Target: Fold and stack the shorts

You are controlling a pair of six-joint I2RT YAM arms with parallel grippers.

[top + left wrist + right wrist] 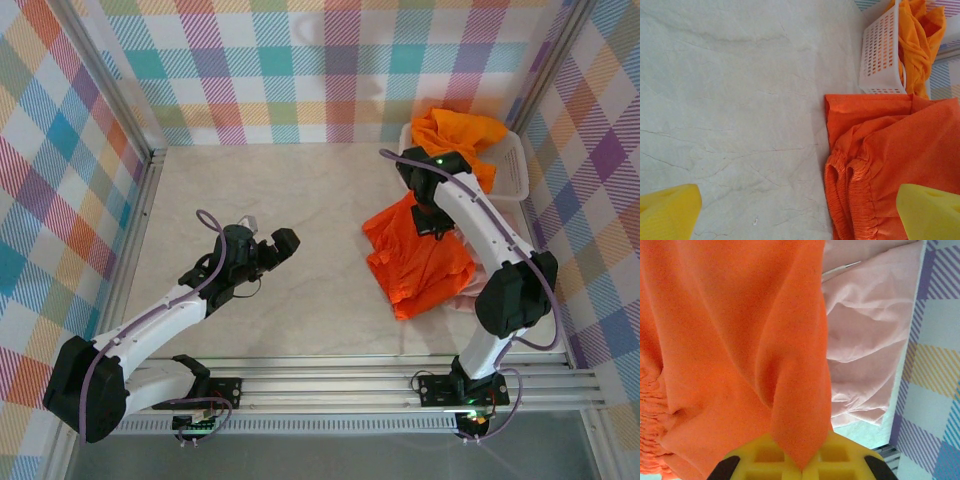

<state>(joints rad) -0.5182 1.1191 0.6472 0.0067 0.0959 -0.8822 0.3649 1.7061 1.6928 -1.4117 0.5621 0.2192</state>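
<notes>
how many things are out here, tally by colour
white basket: 1
orange heap in it: 1, pairs inside cannot be told
orange shorts outside it: 1
pink shorts: 1
total: 4

Count's in: 2 orange shorts (415,258) visible, poss. more bunched up; 1 pink pr (865,330); 1 white lattice basket (880,50).

Top view looks down from behind; 2 wrist views share orange shorts (890,150).
</notes>
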